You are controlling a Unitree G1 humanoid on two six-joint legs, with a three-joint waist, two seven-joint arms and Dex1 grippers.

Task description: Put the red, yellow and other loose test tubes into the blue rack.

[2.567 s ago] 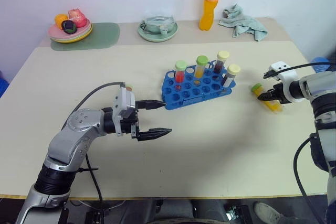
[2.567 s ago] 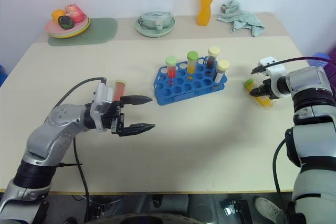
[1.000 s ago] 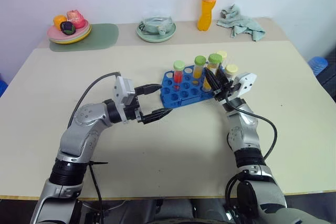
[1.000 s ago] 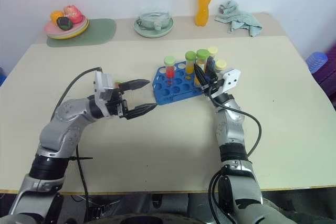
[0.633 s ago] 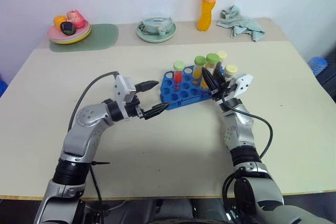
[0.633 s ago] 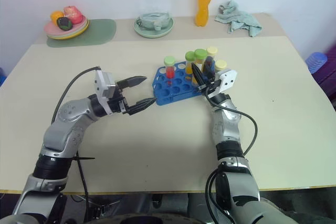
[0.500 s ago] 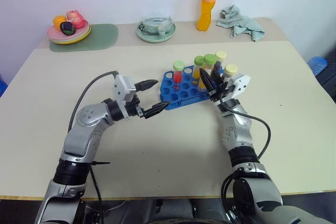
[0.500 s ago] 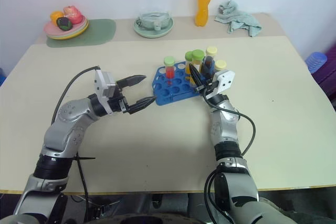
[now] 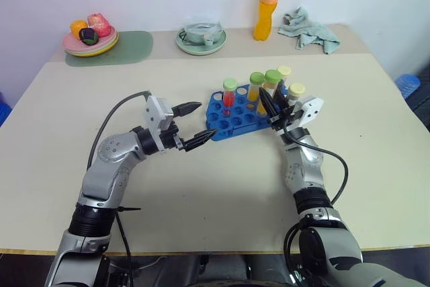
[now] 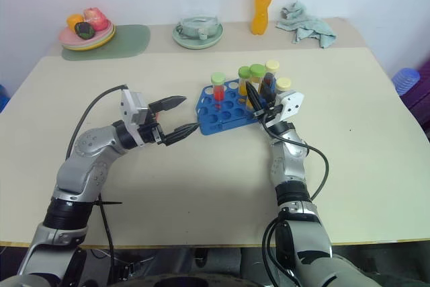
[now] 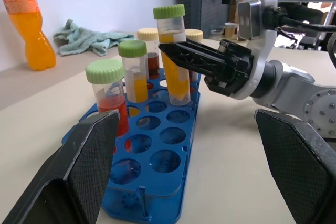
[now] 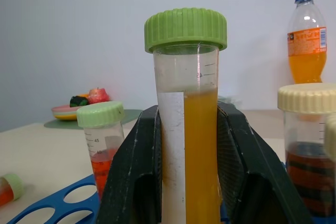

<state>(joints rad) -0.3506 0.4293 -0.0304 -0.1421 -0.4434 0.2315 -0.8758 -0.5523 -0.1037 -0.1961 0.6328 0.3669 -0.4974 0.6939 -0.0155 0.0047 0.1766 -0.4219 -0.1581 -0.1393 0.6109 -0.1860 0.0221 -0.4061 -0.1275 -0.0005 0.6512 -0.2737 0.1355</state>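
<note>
The blue rack (image 9: 247, 113) sits mid-table. A red tube with a green cap (image 9: 230, 93), a yellow one (image 9: 254, 87) and two cream-capped tubes (image 9: 284, 77) stand in it. My right gripper (image 9: 267, 101) is shut on another yellow tube with a green cap (image 12: 191, 129), held upright with its lower end at the rack's holes. By the rack's left end my left gripper (image 9: 205, 119) is open, one fingertip on each side of the corner. A tube with reddish liquid (image 12: 6, 188) lies on the table left of the rack.
Along the table's far edge stand an orange drink bottle (image 9: 267, 5), a teal cloth (image 9: 310, 29), a pale green plate with a bowl (image 9: 201, 38) and a plate of fruit (image 9: 90, 35) on a green mat. The table (image 9: 201, 220) has free room in front.
My right gripper brought the yellow tube from the table's right side to the rack and holds it upright. My left gripper came up to the rack's left end. Nothing moved in the last half second.
</note>
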